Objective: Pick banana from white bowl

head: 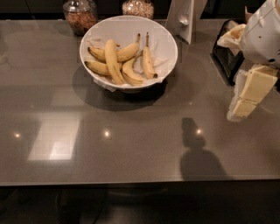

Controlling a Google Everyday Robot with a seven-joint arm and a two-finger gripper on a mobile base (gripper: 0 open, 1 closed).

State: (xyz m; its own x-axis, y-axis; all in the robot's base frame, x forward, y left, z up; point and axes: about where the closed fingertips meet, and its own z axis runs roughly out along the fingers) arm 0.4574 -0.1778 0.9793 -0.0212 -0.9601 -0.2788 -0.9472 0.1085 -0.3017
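Note:
The white bowl (171,51) stands at the back middle of the grey table, lined with crumpled white paper. Several bananas lie in it. One banana (113,61) lies lengthwise over the left ones. A short banana with a long dark stem (148,61) lies to its right. My gripper (238,111) hangs at the right edge of the view, pointing down and to the left above the table. It is well to the right of the bowl and holds nothing that I can see.
Two glass jars (80,15) (138,8) stand behind the bowl. A white upright stand (186,17) is at the back right. A black holder (225,57) with paper items sits under my arm. The arm's shadow (194,148) falls near the table's front edge.

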